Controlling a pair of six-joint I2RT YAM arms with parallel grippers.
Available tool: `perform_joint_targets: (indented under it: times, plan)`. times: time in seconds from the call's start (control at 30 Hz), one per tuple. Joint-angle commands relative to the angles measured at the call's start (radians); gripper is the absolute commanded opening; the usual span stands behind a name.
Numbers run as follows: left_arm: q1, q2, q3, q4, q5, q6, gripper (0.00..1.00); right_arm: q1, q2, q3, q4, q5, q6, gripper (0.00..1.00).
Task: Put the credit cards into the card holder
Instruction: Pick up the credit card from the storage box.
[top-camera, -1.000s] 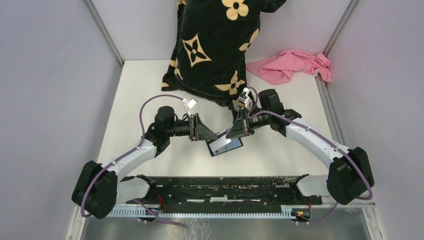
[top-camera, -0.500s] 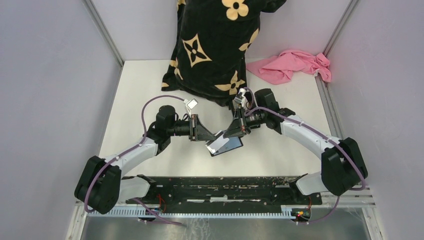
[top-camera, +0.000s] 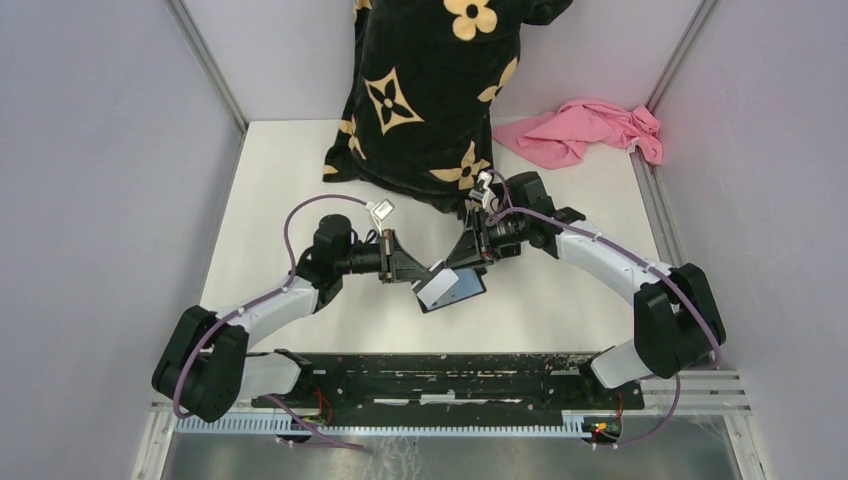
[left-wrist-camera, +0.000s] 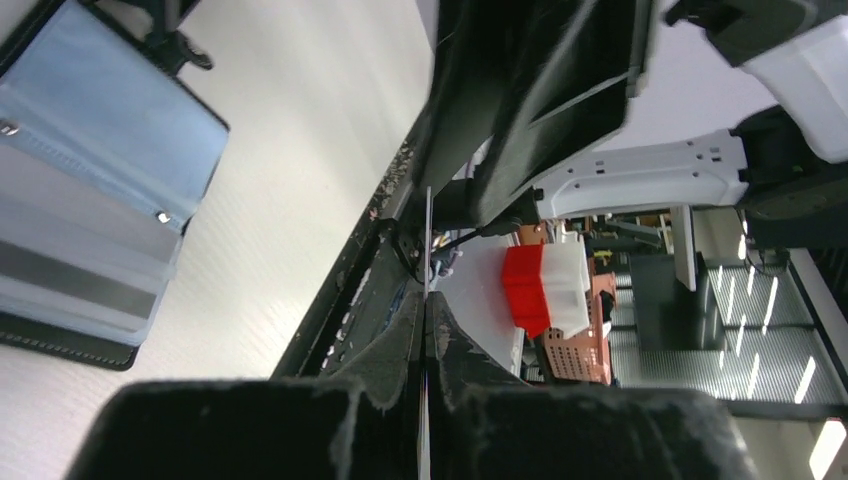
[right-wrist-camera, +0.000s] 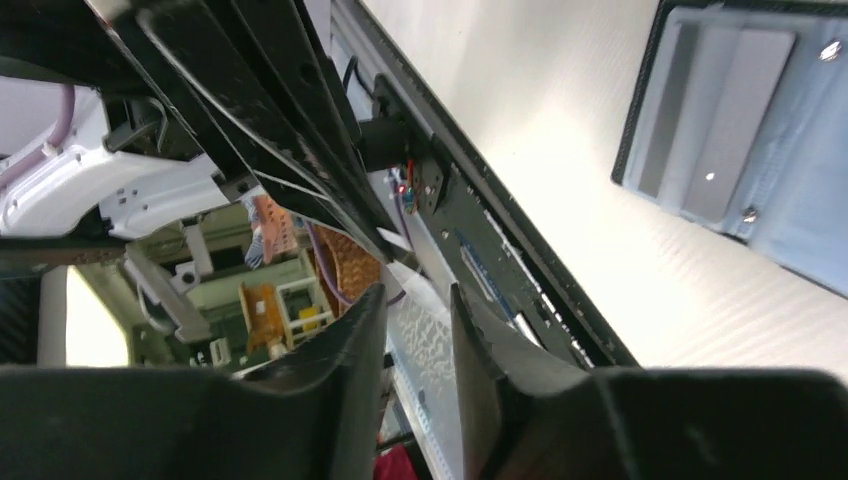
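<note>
The card holder (top-camera: 462, 289) lies open on the table between the two arms, black outside with blue-grey inner pockets; it also shows in the left wrist view (left-wrist-camera: 95, 165) and the right wrist view (right-wrist-camera: 745, 120). A whitish credit card (top-camera: 436, 287) hangs tilted over the holder's left half, and my left gripper (top-camera: 423, 277) is shut on it. Edge-on, that card (left-wrist-camera: 427, 240) is a thin line pinched in the left gripper (left-wrist-camera: 427, 312). My right gripper (top-camera: 463, 267) hovers just right of the card. Its jaws (right-wrist-camera: 415, 315) are open with nothing between them. No blue card is in view.
A black cloth with tan flower shapes (top-camera: 430, 90) hangs down onto the back of the table. A pink cloth (top-camera: 585, 130) lies at the back right. Grey walls close in both sides. The black base rail (top-camera: 430, 375) runs along the near edge.
My left gripper has closed onto the whitish card. My right gripper, shut a second ago, has opened and let it go. The right arm's elbow has shifted a little left.
</note>
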Motion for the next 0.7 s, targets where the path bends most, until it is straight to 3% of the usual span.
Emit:
perform_joint_targets:
  times: [0.0, 0.07, 0.3, 0.47, 0.67]
  plan:
    - [-0.008, -0.045, -0.064, 0.051, -0.144, -0.08, 0.03, -0.006, -0.005, 0.113, -0.084, 0.127, -0.118, 0.42]
    - [-0.007, -0.074, -0.097, 0.05, -0.229, -0.105, 0.03, -0.006, -0.002, 0.142, -0.133, 0.191, -0.155, 0.48]
    - [-0.025, -0.203, -0.236, 0.056, -0.576, -0.257, 0.03, -0.006, 0.048, 0.211, -0.22, 0.413, -0.243, 0.5]
    - [-0.107, -0.27, -0.3, 0.054, -0.79, -0.339, 0.03, 0.007, 0.122, 0.23, -0.228, 0.533, -0.272, 0.4]
    - [-0.314, -0.249, -0.32, 0.082, -1.087, -0.425, 0.03, 0.066, 0.21, 0.304, -0.285, 0.753, -0.327, 0.22]
